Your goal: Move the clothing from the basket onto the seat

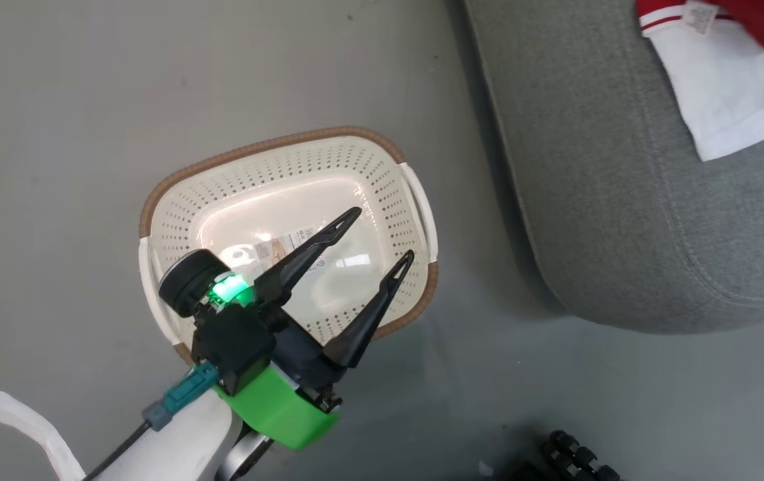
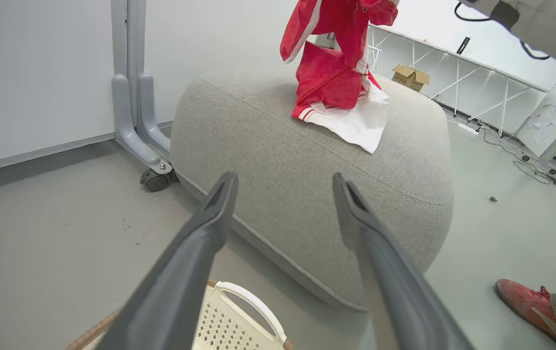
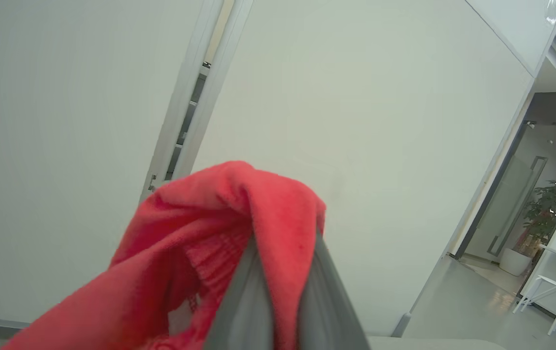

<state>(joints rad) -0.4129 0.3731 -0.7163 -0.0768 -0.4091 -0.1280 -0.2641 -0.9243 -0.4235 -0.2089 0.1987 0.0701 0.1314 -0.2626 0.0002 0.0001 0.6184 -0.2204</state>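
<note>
A cream perforated basket (image 1: 328,157) with a brown rim sits on the grey floor (image 1: 55,100), its bare bottom showing a sticker (image 1: 282,248). The left gripper (image 1: 382,235) hovers over the basket with its two dark fingers spread wide, holding nothing. Just to the basket's right is the seat (image 1: 622,187), a big grey cushion. A red garment with a white panel (image 1: 736,93) and a small label lies on top of the seat. The right gripper (image 3: 285,243) is clamped on the upper part of the same red garment (image 3: 210,218), fabric bunched between its fingers. In the left wrist view the held part of the garment hangs above the seat; its lower end lies on the seat. A person's red shoe (image 2: 526,301) rests on the floor near the seat.
</note>
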